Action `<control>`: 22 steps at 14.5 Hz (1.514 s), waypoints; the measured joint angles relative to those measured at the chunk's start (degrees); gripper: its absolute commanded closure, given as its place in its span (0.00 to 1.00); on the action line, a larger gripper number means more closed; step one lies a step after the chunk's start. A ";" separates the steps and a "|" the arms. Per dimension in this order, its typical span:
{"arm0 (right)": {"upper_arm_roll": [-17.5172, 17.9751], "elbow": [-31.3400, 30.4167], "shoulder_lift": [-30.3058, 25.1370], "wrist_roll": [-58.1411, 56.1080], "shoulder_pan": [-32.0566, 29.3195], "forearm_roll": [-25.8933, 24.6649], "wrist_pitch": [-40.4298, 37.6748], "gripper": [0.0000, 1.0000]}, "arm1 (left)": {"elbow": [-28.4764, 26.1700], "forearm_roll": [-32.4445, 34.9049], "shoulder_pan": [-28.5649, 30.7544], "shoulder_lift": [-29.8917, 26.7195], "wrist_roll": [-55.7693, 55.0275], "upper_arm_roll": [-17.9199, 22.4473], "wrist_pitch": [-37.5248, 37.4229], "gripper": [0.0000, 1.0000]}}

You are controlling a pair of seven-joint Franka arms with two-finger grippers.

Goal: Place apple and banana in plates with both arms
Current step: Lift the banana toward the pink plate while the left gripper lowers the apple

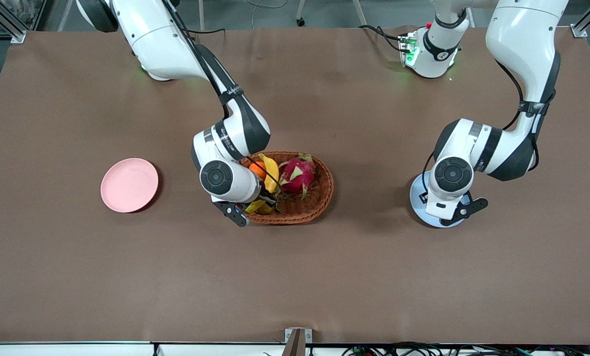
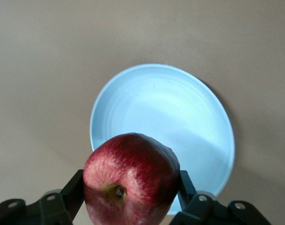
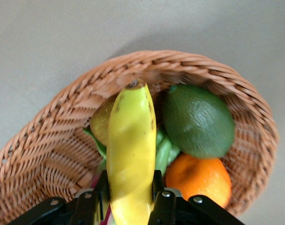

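My right gripper (image 1: 256, 201) is shut on the yellow banana (image 1: 269, 173) over the brown woven basket (image 1: 319, 198), at its end toward the right arm. In the right wrist view the banana (image 3: 130, 150) sits between the fingers (image 3: 160, 187) with its dark tip over the basket's inside. My left gripper (image 1: 454, 210) hangs over the light blue plate (image 1: 416, 194). In the left wrist view it (image 2: 131, 183) is shut on the dark red apple (image 2: 130, 168) above that plate (image 2: 170, 112). The apple is hidden in the front view. The pale pink plate (image 1: 129, 185) lies toward the right arm's end of the table.
The basket also holds a pink dragon fruit (image 1: 299, 174), an orange (image 1: 257, 169), a dark green avocado (image 3: 198, 119) and some green stalks (image 3: 163, 150). The brown table (image 1: 295, 277) stretches wide around the plates and the basket.
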 measured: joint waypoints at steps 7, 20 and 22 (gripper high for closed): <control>-4.82 1.95 -6.99 -19.79 -5.00 -7.69 -17.84 0.91 | -1.90 3.05 2.83 2.20 0.00 0.07 4.52 0.94; -6.62 -9.24 -8.56 -48.73 -21.57 -20.31 -15.98 0.90 | -1.14 3.05 2.28 3.76 -0.79 -0.53 5.56 0.00; -6.67 -14.34 -10.85 -52.69 -24.77 -20.79 -10.32 0.90 | -0.76 3.05 2.25 3.69 -0.80 -0.76 5.56 0.00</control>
